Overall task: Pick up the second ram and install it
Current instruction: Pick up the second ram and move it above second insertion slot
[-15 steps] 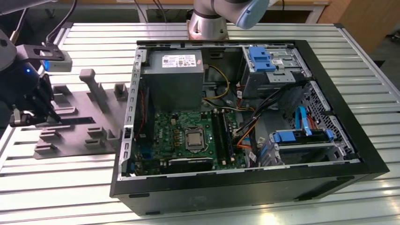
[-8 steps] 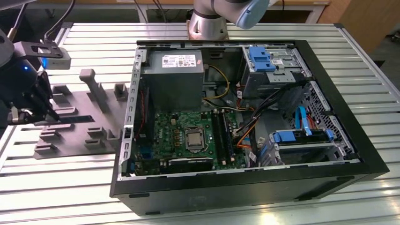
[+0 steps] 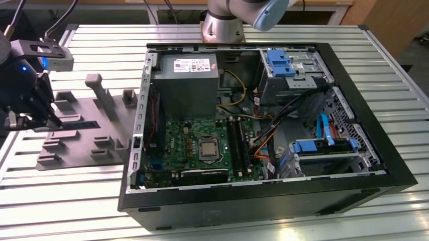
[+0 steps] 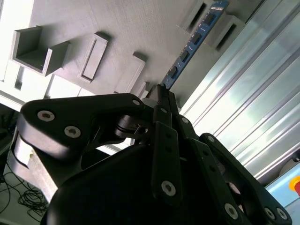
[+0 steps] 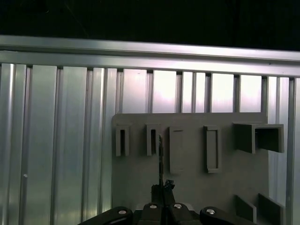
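Keeping the second ram straight, now out of its holders, looked like the thing to get right. In the exterior view the tool hung low over the grey tray at that view's left, at one end of the dark stick, which was held above the tray, clear of the raised blocks. Well apart, toward the exterior view's right, the open computer case lay on the desk. Its green board carried long dark memory slots between a grey power box and a tangle of cables. Those cables and the case wall crowded the way in.

In the second wrist view the tool had its fingers drawn together on the near end of the second ram, so I judged it clamped on the stick. The far part showed over the gap between two slotted blocks of the tray.

In the first wrist view the second ram showed edge-on, a thin line rising from the tool in line with one slot of the tray, which suggested a centred, square hold. The ribbed desk lay beyond.
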Robot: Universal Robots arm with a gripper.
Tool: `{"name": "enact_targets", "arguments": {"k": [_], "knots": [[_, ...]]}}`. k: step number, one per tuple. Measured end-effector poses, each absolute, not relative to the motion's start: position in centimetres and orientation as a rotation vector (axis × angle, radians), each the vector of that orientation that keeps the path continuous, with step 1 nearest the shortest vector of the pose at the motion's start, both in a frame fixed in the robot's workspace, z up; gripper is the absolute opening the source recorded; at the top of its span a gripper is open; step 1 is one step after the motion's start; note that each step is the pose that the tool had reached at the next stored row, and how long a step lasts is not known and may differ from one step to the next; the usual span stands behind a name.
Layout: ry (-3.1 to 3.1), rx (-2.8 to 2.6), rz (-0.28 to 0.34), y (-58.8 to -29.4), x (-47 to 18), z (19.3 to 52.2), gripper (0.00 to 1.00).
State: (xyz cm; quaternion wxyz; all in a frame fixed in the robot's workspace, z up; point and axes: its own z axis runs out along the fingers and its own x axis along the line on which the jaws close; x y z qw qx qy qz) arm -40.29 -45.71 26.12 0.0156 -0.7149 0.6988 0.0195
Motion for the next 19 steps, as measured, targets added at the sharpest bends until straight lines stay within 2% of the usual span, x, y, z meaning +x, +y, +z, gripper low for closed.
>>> {"name": "enact_targets", "arguments": {"k": [19], "knots": [[2.165,-2.215,0.079,-45.7,-40.3,27.8,0.12]]}}
